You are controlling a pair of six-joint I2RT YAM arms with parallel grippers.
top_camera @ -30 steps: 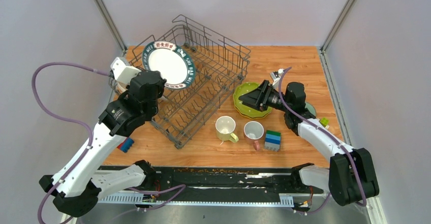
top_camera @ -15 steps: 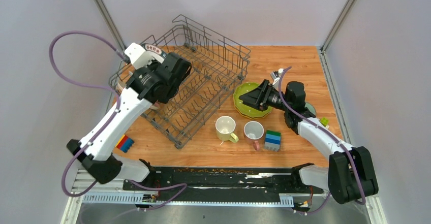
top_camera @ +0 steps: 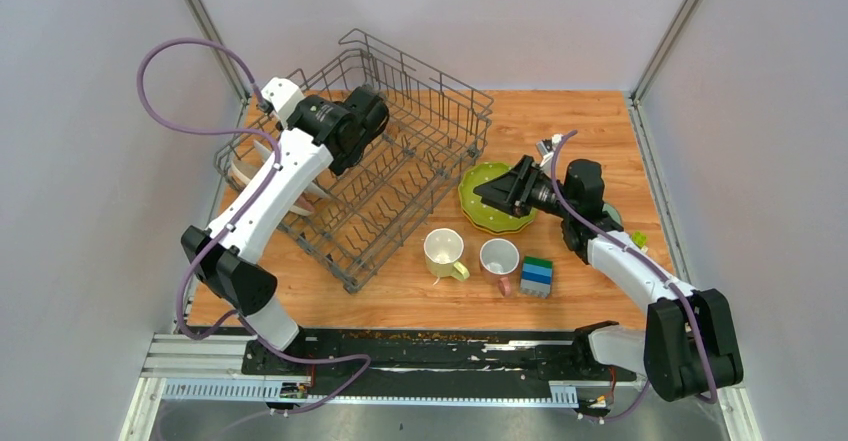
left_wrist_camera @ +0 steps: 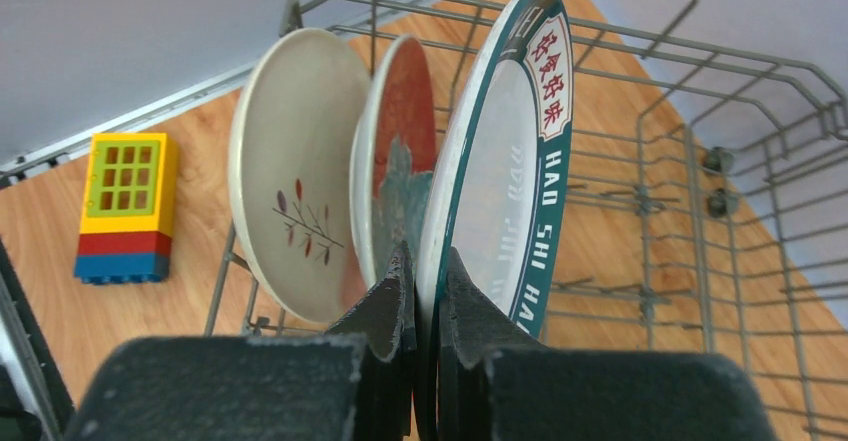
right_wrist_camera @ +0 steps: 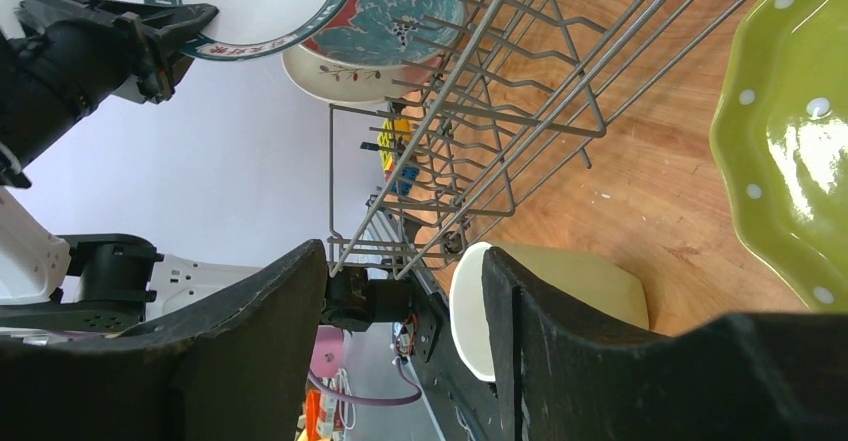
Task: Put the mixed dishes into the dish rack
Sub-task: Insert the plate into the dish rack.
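My left gripper (left_wrist_camera: 425, 271) is shut on the rim of a patterned-rim plate (left_wrist_camera: 510, 161) with a dark green band. It holds the plate on edge inside the dish rack (top_camera: 420, 151). A red floral plate (left_wrist_camera: 400, 131) and a cream leaf-print plate (left_wrist_camera: 290, 161) stand upright beside it. Whether the held plate rests on the wires is hidden. My right gripper (top_camera: 497, 193) is open and empty over the near edge of the scalloped yellow-green plate (top_camera: 488, 206). A pale yellow mug (top_camera: 443, 253) and a white pink-handled mug (top_camera: 499, 259) stand in front of the rack.
Stacked green-blue toy blocks (top_camera: 537, 276) sit right of the mugs. A yellow, red and blue block (left_wrist_camera: 125, 206) lies on the table left of the rack. The left arm (top_camera: 270, 191) reaches across the rack's left side. Grey walls close in on both sides.
The left arm has come down over the rack with the patterned plate, turning it more upright beside the standing plates. The right arm has not moved.
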